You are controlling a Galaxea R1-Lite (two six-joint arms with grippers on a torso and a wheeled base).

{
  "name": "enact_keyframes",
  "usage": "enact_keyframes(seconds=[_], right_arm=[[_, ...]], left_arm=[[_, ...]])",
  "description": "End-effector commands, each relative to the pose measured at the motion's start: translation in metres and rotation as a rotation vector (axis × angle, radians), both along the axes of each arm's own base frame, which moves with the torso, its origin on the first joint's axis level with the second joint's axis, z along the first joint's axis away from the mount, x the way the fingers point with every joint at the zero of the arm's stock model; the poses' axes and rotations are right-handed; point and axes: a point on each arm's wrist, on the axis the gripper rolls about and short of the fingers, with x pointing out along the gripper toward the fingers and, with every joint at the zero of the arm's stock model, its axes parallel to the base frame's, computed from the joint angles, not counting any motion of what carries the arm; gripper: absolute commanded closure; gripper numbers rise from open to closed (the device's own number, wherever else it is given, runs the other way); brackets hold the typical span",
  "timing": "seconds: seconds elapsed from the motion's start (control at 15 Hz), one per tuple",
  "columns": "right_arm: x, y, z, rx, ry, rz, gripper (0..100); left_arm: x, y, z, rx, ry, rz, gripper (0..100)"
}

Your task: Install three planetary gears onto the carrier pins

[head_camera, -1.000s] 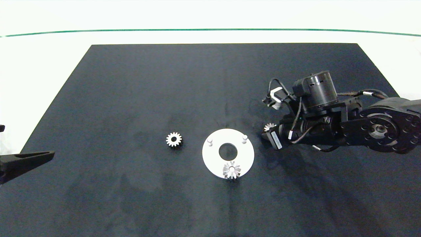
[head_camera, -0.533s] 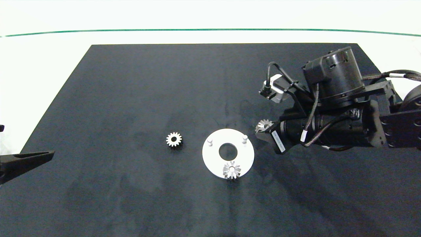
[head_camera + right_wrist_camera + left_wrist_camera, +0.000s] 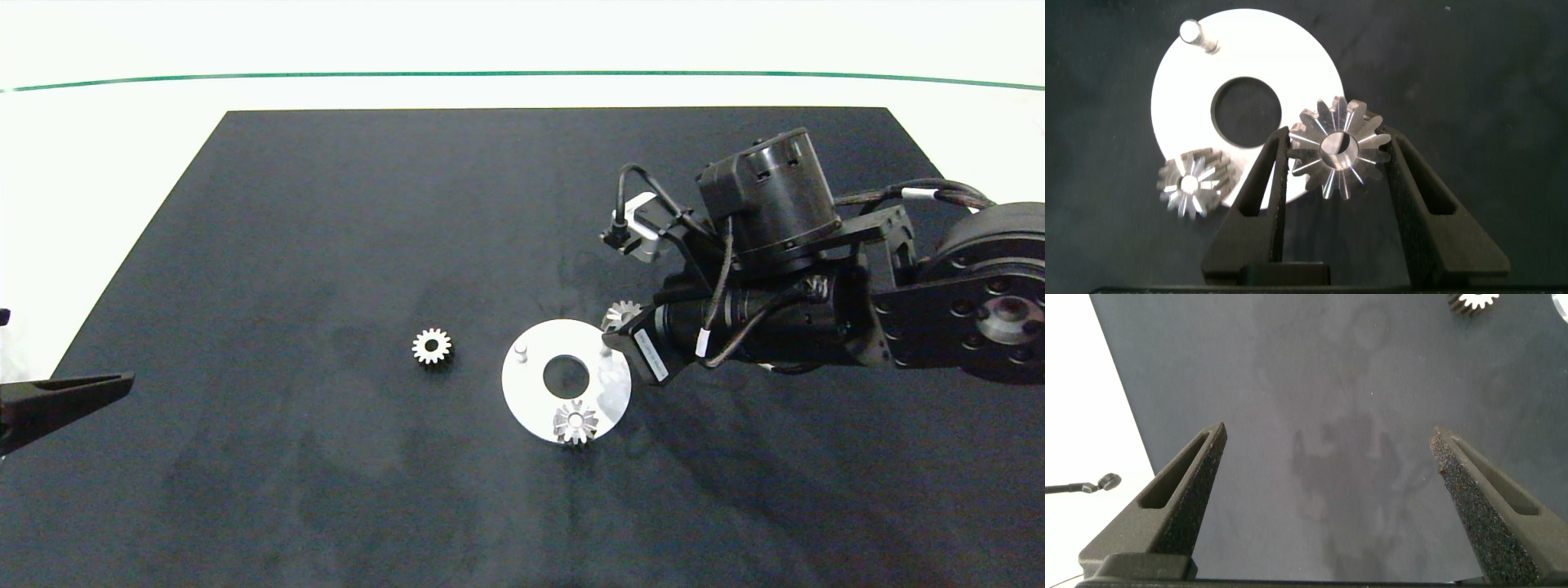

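I read even, bright overhead light. White table surround (image 3: 114, 163) blown out, nearly featureless. Black mat (image 3: 326, 245) shows blotchy sheen. Right arm (image 3: 816, 318) casts soft shadow over white disc (image 3: 531, 400). My right wrist feed: held gear (image 3: 1337, 155) glints sharply, seated gear (image 3: 1192, 181) smeared, soft.

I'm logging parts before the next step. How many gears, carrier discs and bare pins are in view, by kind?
Gears: 3 – one on the mat, one seated on a pin, one held by the right gripper.
Carrier disc: 1.
Bare pins: 2.
Total: 6.
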Motion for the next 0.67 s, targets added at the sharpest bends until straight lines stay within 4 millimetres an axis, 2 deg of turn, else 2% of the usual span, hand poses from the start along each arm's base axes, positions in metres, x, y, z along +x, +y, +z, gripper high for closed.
enact_keyframes(seconds=[0.07, 0.67], right_arm=[[0.0096, 0.0075, -0.0116, -0.012, 0.014, -0.003, 66], [0.0133, 0.0099, -0.0189, -0.021, 0.032, -0.006, 66]], left_arm=[[0.0001, -0.0001, -0.0008, 0.002, 0.005, -0.002, 0], [0.0005, -0.0002, -0.0011, 0.002, 0.008, -0.002, 0]])
